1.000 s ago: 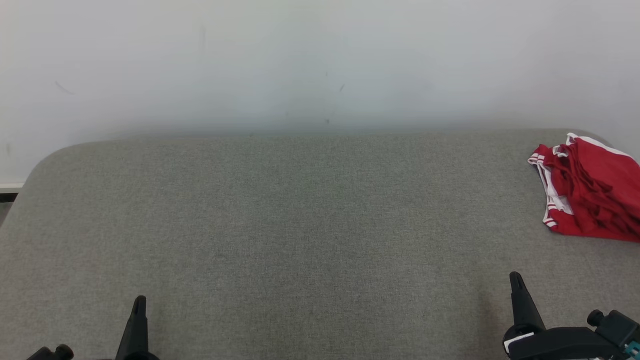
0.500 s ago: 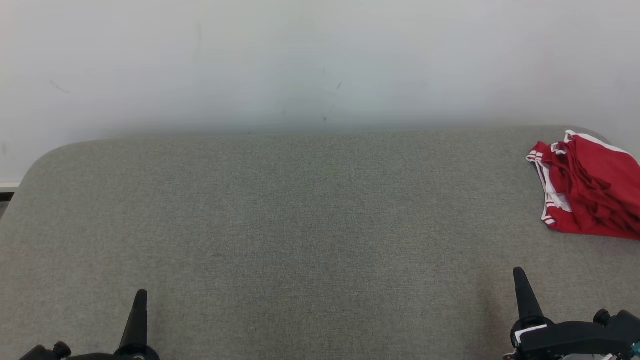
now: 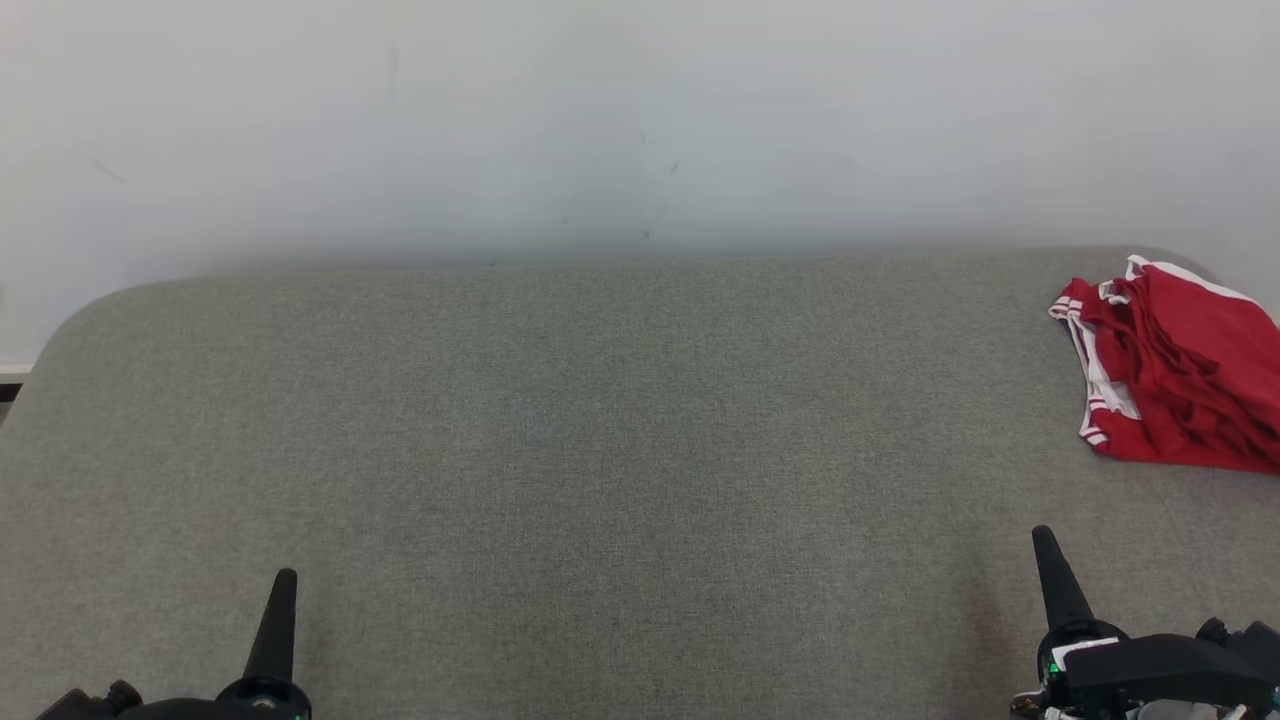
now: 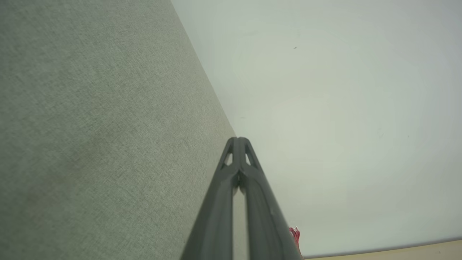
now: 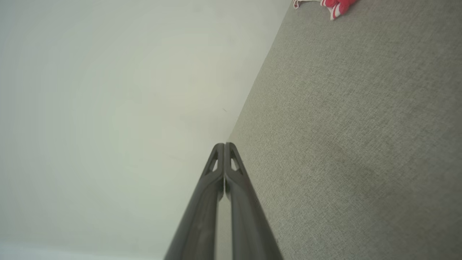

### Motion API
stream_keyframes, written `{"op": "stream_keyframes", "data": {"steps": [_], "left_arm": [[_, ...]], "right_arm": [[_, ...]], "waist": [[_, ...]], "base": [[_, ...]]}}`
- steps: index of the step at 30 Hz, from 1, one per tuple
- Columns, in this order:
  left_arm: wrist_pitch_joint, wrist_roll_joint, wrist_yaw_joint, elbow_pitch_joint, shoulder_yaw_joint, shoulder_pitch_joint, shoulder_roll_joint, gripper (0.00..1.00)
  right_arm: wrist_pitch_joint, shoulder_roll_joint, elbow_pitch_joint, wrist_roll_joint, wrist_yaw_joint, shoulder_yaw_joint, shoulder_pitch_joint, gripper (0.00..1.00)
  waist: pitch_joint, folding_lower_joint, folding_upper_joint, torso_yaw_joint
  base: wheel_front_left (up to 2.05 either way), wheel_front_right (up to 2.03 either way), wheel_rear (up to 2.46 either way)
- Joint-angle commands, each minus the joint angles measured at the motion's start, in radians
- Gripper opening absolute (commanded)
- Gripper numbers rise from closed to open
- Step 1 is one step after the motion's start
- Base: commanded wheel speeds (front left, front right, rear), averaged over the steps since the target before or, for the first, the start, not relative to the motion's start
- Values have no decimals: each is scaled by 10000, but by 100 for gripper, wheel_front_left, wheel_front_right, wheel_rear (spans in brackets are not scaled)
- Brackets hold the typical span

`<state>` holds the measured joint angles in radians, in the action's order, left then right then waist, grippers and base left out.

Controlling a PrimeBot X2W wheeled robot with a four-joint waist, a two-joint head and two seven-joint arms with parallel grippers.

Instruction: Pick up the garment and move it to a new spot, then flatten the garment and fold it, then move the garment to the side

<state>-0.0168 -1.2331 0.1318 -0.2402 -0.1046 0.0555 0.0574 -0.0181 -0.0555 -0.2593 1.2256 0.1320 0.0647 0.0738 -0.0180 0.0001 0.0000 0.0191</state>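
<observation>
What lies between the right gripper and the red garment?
Just bare grey fabric surface. The head view shows the shut right gripper apart from the red garment, with nothing between them.

The garment (image 3: 1175,385) lies on the padded surface (image 3: 600,450) at the right edge of the head view, in the surface's far corner, close to the wall (image 3: 600,120) behind it. The left gripper (image 3: 286,582) sits at lower left. The right gripper (image 3: 1043,540) sits at lower right, below the garment and apart from it.
</observation>
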Motion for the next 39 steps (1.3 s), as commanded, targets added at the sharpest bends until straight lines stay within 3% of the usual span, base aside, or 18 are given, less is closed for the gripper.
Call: {"op": "stream_keyframes", "data": {"steps": [1, 39], "left_arm": [[-75, -290, -12, 43, -31, 237, 6, 0], [-846, -3211, -18, -43, -103, 534, -65, 0]], "right_arm": [[-83, 4, 95, 319, -15, 73, 166, 0], [-832, 54, 154, 3298, -21, 447, 343, 0]], "waist": [[9, 0, 0, -8], [169, -1, 0, -152]], "base": [[0, 0, 0], [0, 0, 0]]}}
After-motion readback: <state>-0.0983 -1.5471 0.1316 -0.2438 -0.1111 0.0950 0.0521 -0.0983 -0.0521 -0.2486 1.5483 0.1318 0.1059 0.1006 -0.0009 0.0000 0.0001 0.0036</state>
